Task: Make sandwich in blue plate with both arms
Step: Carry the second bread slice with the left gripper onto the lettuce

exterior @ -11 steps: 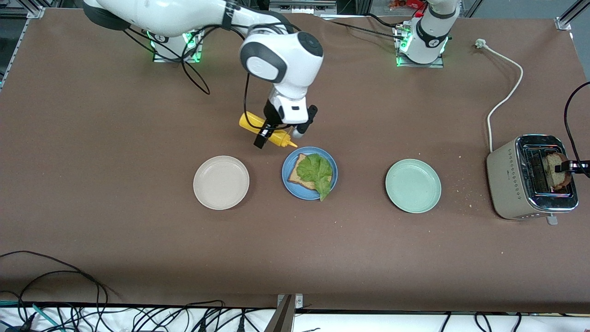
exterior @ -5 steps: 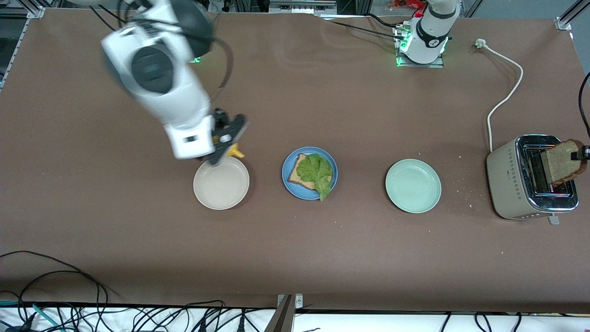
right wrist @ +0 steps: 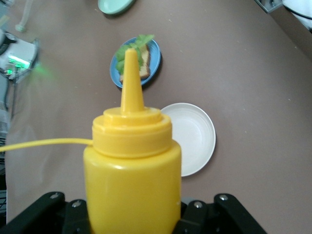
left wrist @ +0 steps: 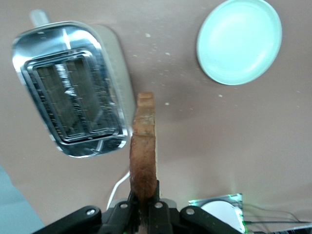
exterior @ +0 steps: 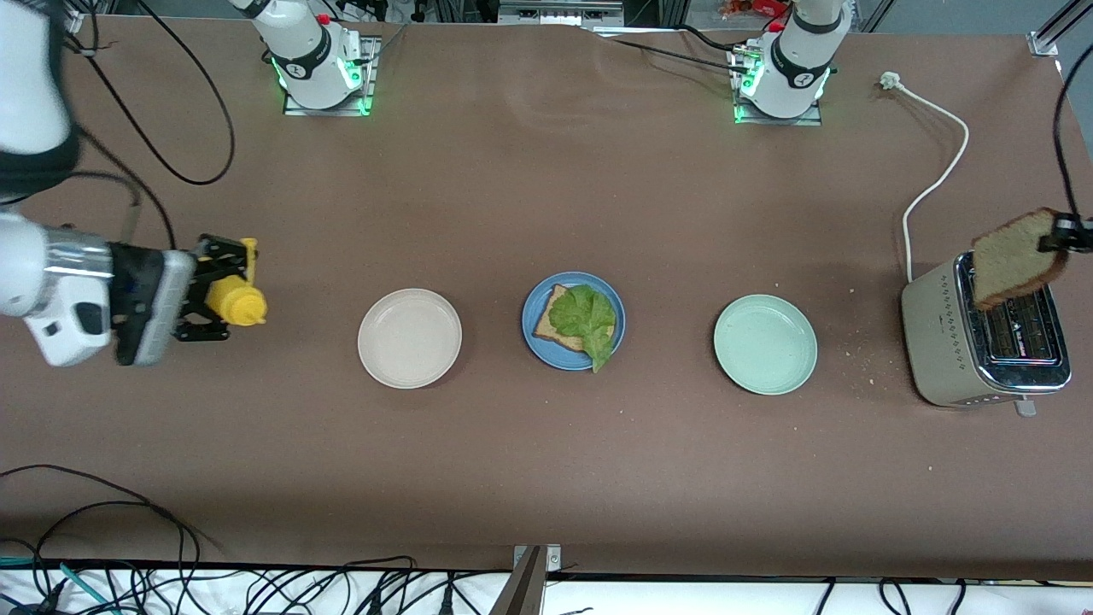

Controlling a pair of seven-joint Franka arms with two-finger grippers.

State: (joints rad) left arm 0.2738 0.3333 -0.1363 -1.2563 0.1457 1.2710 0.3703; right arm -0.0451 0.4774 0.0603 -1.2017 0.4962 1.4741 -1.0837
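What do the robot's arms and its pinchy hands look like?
Both arms are glossy white with dark joints. Green lights glow at their bases, and black cables trail off them. The right gripper and left gripper are black, with two fingers each.

The counter (exterior: pixel 546 461) lies bare nearer the front camera than the row of plates. In that row the beige plate (exterior: pixel 410 338), blue plate (exterior: pixel 534 342) and pale green plate (exterior: pixel 766 344) stand well apart, with open gaps between. The toaster (exterior: pixel 939 342) sits below the left arm's end, its cord (exterior: pixel 935 184) trailing toward the bases.
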